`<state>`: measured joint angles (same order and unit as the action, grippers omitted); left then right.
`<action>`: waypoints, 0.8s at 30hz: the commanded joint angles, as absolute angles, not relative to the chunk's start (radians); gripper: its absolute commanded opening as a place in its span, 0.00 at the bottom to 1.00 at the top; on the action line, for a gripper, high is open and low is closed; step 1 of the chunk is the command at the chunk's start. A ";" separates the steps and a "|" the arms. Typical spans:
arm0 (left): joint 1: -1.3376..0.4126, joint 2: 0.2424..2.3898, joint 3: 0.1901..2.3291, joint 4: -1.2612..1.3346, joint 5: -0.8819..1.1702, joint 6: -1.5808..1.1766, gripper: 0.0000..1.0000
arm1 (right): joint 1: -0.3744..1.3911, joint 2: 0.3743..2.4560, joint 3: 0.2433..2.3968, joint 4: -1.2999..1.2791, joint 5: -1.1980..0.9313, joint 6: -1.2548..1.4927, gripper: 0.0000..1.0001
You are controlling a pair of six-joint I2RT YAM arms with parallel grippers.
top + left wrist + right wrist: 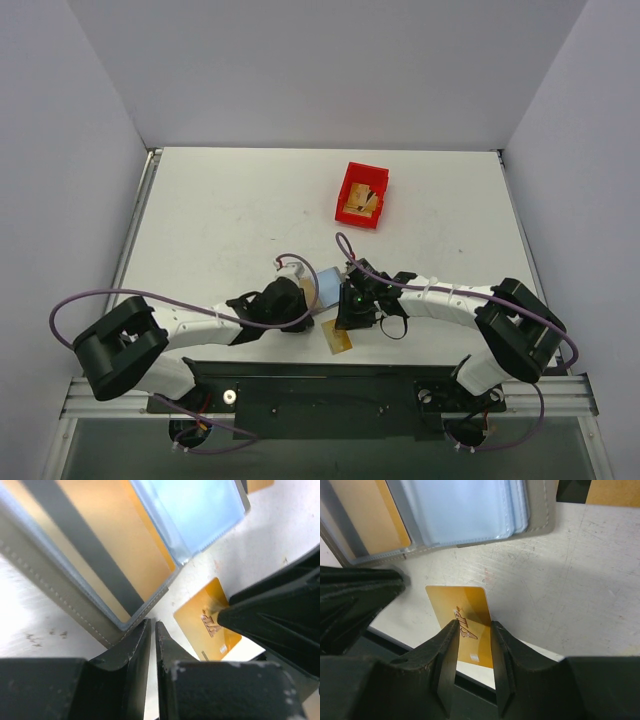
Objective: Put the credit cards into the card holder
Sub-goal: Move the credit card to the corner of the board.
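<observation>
At the near bench (pixel 220 220) edge, right hand (pixel 473 630) pinches a card (pixel 462 615) overhanging it; a slip could drop it off. Left hand (pixel 152 630), slightly open, touches the open holder (pixel 75 605), one card (pixel 107 550) inside.

Both grippers crowd the near table edge: the left gripper (pixel 296 300) against the open card holder (pixel 328 278), the right gripper (pixel 352 312) just beside it straddling a gold card (pixel 337 336). Between them little room remains. The far table (pixel 240 200) lies open except for the red bin (pixel 362 194).
</observation>
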<state>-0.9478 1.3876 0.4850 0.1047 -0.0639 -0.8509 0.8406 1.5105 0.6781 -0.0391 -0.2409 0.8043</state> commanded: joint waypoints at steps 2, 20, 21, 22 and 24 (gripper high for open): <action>-0.893 1.361 0.495 0.003 -0.166 -0.841 0.20 | 0.853 1.551 0.634 -0.172 -0.166 0.788 0.28; -1.008 1.276 0.416 0.078 -0.077 -0.859 0.17 | 0.910 1.563 0.640 -0.147 -0.236 0.796 0.27; -1.012 1.264 0.408 0.080 -0.078 -0.874 0.17 | 0.917 1.565 0.640 -0.146 -0.239 0.796 0.27; -1.023 1.258 0.393 0.081 -0.081 -0.890 0.17 | 0.922 1.568 0.641 -0.143 -0.241 0.798 0.27; -1.034 1.241 0.374 0.084 -0.089 -0.908 0.17 | 0.930 1.572 0.643 -0.137 -0.252 0.801 0.27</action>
<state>-1.0103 1.2778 0.4103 0.0673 -0.0879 -0.8585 0.9024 1.5169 0.6773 -0.0292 -0.2657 0.8097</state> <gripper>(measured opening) 0.168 0.267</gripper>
